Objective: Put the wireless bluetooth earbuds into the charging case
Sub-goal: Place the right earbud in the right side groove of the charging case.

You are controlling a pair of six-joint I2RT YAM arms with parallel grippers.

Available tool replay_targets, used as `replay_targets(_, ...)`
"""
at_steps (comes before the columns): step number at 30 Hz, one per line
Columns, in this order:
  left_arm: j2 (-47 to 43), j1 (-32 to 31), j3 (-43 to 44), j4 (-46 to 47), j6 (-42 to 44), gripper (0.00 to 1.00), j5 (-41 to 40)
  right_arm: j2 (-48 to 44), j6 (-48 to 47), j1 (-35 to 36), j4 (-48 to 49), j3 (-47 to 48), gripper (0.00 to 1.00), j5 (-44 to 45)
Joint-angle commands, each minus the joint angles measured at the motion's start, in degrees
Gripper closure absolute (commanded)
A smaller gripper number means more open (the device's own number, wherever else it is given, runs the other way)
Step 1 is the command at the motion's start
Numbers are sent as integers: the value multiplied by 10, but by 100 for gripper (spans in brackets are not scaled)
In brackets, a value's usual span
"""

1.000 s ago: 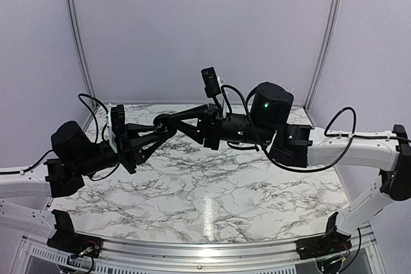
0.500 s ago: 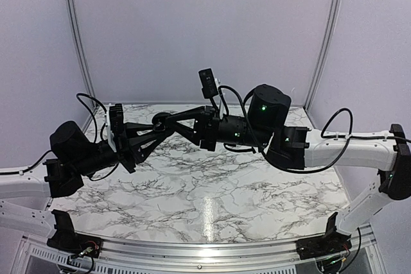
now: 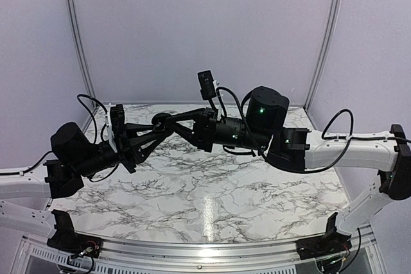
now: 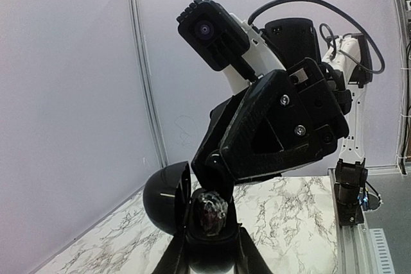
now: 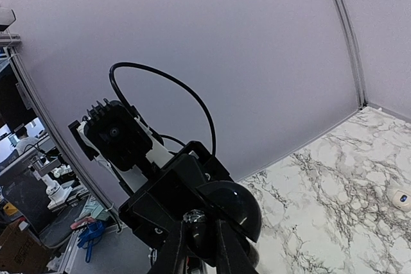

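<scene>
- The left pincer clamps the black glossy round clamshell charging case in the air above the white marble surface, with the lid open toward 12 o'clock.
- The right pincer is narrow, its tips at a glossy dark rounded earbud inside the case; I cannot tell whether it grips it.
- A small cream-white rounded item lies on the surface at 4 o'clock in the right wrist view.

Both arms aloft, reaching toward each other, pincers meeting mid-air. Left arm stretches up and rightward; left pincer clamps base of black round shell. Right arm extends leftward, wrist roughly level; right pincer fingers nearly together, tips at shell, grasp unclear.
</scene>
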Motion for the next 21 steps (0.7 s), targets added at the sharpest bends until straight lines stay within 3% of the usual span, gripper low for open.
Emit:
replay_targets(1,-20,0,2,56,-9,100,-6,-10,-9,3,-49,3,83,28)
replay_targets(6,-19,0,2,58,-11,100,-1,-16,-17,3,-59,7,74,40)
replay_targets(18,-9,0,2,61,-21,100,14,-15,-39,3,-80,26,67,39)
replay_targets(21,-3,2,4,61,-28,100,15,-26,-56,3,-77,25,60,27)
